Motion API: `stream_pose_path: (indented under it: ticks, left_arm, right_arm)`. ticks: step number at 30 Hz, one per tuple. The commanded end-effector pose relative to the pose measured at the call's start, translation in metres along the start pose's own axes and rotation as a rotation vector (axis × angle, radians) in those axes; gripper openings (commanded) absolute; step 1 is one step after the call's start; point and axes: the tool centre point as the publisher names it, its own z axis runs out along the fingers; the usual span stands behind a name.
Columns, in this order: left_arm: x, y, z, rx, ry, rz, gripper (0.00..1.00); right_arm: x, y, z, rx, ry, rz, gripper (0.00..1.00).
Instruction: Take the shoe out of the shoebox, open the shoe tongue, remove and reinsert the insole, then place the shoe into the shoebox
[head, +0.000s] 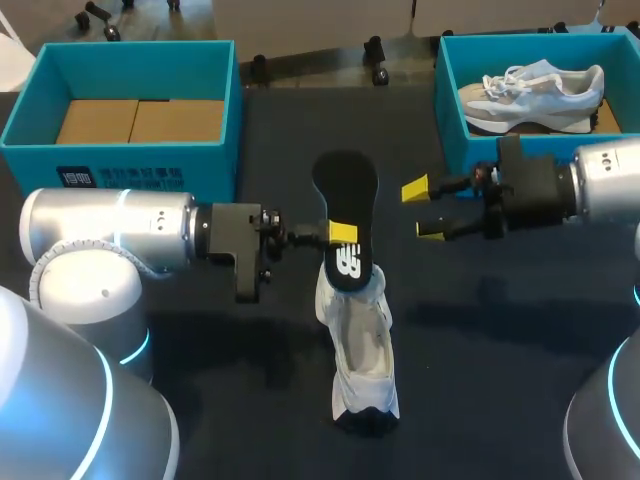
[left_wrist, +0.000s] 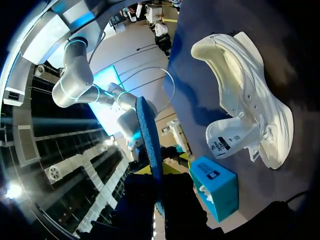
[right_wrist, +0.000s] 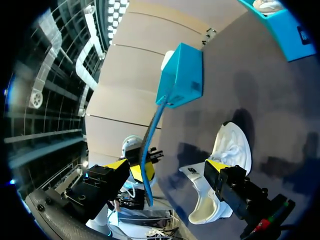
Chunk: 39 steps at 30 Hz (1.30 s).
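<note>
Two yellow fingertips of the left gripper (head: 340, 235) clamp the black insole (head: 345, 190) near its printed end, keeping it off the table, its long part running on past the grip. Just below the grip lies the white shoe (head: 362, 350), mouth upward. I judge this lines the insole up for sliding back in, but cannot tell whether they touch. The right gripper (head: 425, 208) hangs spread and empty beside the insole, facing it, probably ready to steady it. The right shoebox (head: 450, 100) wall stands close behind that gripper, but it has room to retreat to the right. The left shoebox (head: 120, 150) is well apart. Bare table (head: 480, 330) flanks the shoe.
</note>
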Motion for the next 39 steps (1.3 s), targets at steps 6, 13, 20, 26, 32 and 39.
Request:
stream_pose_path:
  ticks: [6, 13, 20, 26, 32, 39]
  left_arm:
    - [0.003, -0.006, 0.007, -0.026, -0.011, 0.009, 0.00]
    - [0.002, -0.004, 0.012, -0.042, -0.027, 0.032, 0.00]
    - [0.007, 0.005, 0.020, -0.062, -0.049, 0.055, 0.00]
    - [0.011, 0.010, 0.025, -0.072, -0.040, 0.072, 0.00]
    - [0.014, 0.010, 0.031, -0.073, -0.034, 0.072, 0.00]
    - [0.017, 0.010, 0.032, -0.086, -0.027, 0.062, 0.00]
  right_arm:
    - [0.009, 0.025, 0.026, 0.011, 0.023, -0.020, 1.00]
    - [0.007, 0.023, 0.033, 0.022, 0.049, -0.029, 1.00]
    - [0.011, 0.016, 0.038, 0.033, 0.095, -0.002, 1.00]
    - [0.010, 0.010, 0.042, 0.049, 0.099, 0.030, 1.00]
    - [0.012, 0.009, 0.046, 0.062, 0.103, 0.037, 1.00]
    - [0.014, 0.007, 0.046, 0.057, 0.103, 0.032, 0.86]
